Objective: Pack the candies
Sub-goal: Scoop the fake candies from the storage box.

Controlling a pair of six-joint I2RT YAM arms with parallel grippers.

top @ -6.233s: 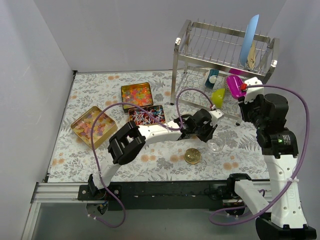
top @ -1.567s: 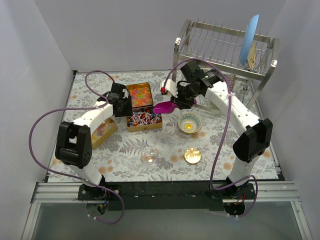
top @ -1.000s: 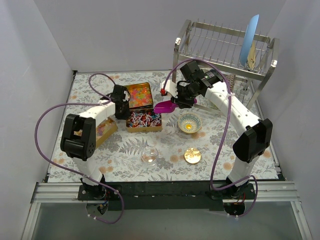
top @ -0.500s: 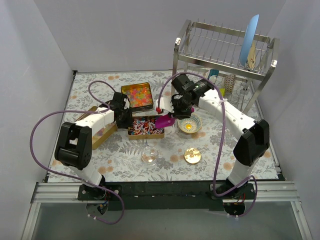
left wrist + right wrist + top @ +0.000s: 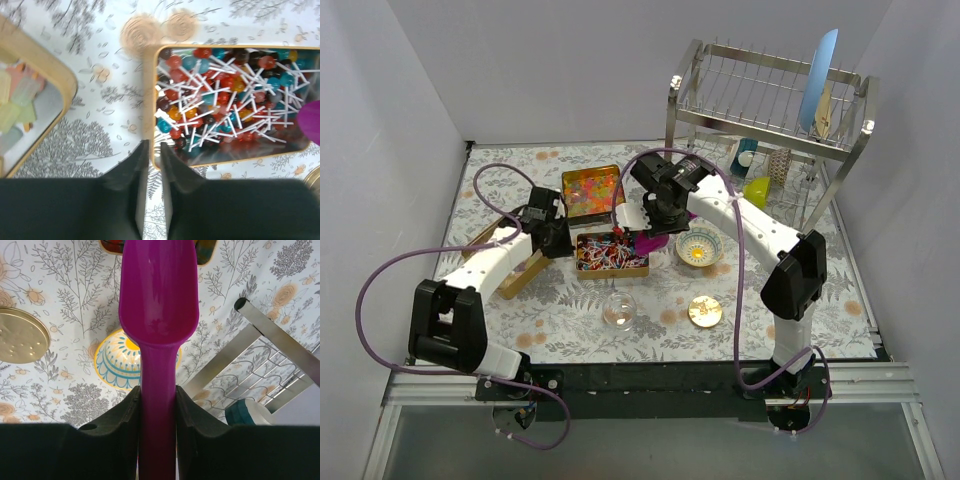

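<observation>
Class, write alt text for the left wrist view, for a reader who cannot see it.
The left gripper hovers by the left wall of a gold tin packed with lollipops. A purple scoop pokes in at right; pastel gummies lie in another tin at left.

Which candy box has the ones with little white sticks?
The middle tin. Its lollipops have white sticks, while the back tin holds multicoloured gummies and the left tin holds pale gummies.

Tin (image 5: 152,100), scoop (image 5: 159,295), bowl (image 5: 117,365), lid (image 5: 17,335), dish rack (image 5: 770,135)
</observation>
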